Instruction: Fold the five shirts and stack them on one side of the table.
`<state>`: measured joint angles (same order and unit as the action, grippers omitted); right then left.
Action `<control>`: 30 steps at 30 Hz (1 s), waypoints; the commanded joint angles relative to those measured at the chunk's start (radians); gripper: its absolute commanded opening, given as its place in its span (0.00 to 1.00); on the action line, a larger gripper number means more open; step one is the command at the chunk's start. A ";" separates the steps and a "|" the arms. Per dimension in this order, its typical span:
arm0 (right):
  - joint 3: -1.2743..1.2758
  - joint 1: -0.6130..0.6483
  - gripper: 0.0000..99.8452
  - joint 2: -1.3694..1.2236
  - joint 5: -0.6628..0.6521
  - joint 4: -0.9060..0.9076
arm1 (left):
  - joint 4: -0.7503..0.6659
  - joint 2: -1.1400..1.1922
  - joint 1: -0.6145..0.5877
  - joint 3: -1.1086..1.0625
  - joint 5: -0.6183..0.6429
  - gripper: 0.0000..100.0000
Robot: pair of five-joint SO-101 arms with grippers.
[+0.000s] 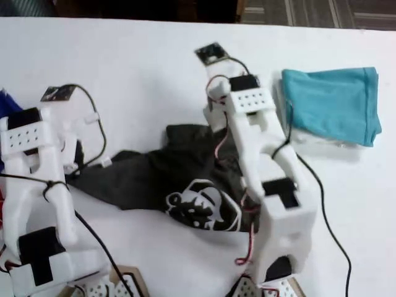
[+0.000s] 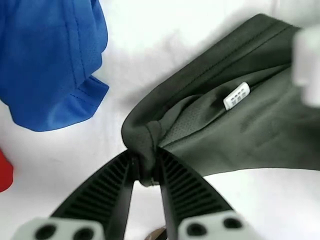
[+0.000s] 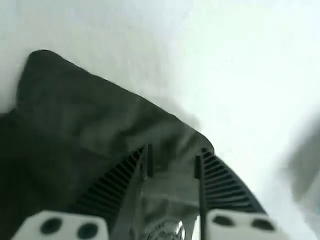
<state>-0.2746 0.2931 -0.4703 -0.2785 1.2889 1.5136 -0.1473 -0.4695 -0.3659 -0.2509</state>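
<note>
- Red cloth point(image 2: 4, 172): a small part shows at the far left, well apart from the dark shirt point(image 1: 148, 176) and beyond the blue shirt. Whether it is a shirt cannot be told.
- Blue shirt point(image 2: 50, 60): lies loose and unfolded on the worktop point(image 1: 124, 62), left of the dark shirt. A strip of bare worktop separates the two.
- Left gripper point(image 2: 146, 157): clamped on the dark shirt's left end. A bunched fold of the hem is pinched between its jaws, low at the worktop.
- Dark shirt: spread unfolded and crumpled across the middle of the worktop, running from the left gripper to beneath the right arm.
- Label point(image 2: 236, 96): a small white tag sewn inside the dark shirt, near the seam, just beyond the left gripper's hold.
- White print point(image 1: 201, 207): faces up on the dark shirt's right half, touching the right arm's side.
- Right gripper point(image 3: 173, 152): over the dark shirt's far right corner. Its jaws stand apart, with the cloth's edge lying between them and bare worktop just past it.
- Teal shirt point(image 1: 334, 102): folded, right of the dark shirt and well apart from it. It rests on a folded white shirt point(image 1: 315, 141) whose edge shows beneath.
</note>
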 commanded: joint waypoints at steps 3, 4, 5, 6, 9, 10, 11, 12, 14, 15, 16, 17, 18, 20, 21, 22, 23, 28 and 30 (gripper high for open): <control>-0.265 0.010 0.22 -0.196 0.011 0.110 | -0.011 -0.037 -0.003 0.004 -0.002 0.02; -0.316 0.015 0.22 -0.232 0.011 0.143 | -0.011 -0.037 -0.003 0.004 -0.002 0.02; -0.362 0.021 0.22 -0.266 0.011 0.174 | -0.011 -0.037 -0.003 0.004 -0.002 0.02; -0.407 0.028 0.22 -0.300 0.011 0.205 | -0.011 -0.037 -0.003 0.005 -0.002 0.02; -0.525 0.054 0.22 -0.395 0.003 0.286 | -0.011 -0.037 -0.003 0.010 -0.002 0.02; -0.559 0.062 0.22 -0.426 0.003 0.305 | -0.011 -0.037 -0.003 0.010 -0.002 0.02; -0.591 0.067 0.22 -0.456 0.003 0.323 | -0.011 -0.037 -0.003 0.010 -0.002 0.02; -0.623 0.070 0.22 -0.484 0.003 0.338 | -0.011 -0.037 -0.003 0.010 -0.002 0.02; -0.687 0.067 0.15 -0.532 0.003 0.358 | -0.011 -0.037 -0.003 0.010 -0.002 0.02; -0.720 0.061 0.08 -0.549 0.005 0.366 | -0.011 -0.037 -0.003 0.010 -0.002 0.02; -0.750 0.054 0.01 -0.564 0.009 0.367 | -0.011 -0.037 -0.003 0.010 -0.002 0.02; -0.783 0.044 0.02 -0.573 0.011 0.381 | -0.011 -0.035 -0.003 0.010 -0.003 0.02; -0.816 0.035 0.04 -0.576 0.011 0.398 | -0.011 -0.035 -0.003 0.010 -0.003 0.02; -0.891 0.012 0.02 -0.576 0.011 0.423 | -0.011 -0.035 -0.003 0.012 -0.003 0.02; -0.941 -0.001 0.02 -0.572 0.011 0.441 | -0.012 -0.035 -0.002 0.013 -0.003 0.02; -0.993 -0.013 0.02 -0.564 0.011 0.461 | -0.014 -0.035 0.002 0.019 -0.003 0.02; -1.039 -0.024 0.02 -0.553 0.011 0.473 | -0.012 -0.032 0.014 0.038 -0.003 0.02; -1.211 -0.062 0.02 -0.453 0.009 0.476 | 0.064 0.052 0.094 0.268 0.002 0.02; -1.246 -0.065 0.02 -0.401 0.006 0.476 | 0.153 0.124 0.114 0.432 0.003 0.02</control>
<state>-1.4300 0.2440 -1.0119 -0.2723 1.7461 1.5750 -0.0752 -0.3913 -0.1542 -0.2509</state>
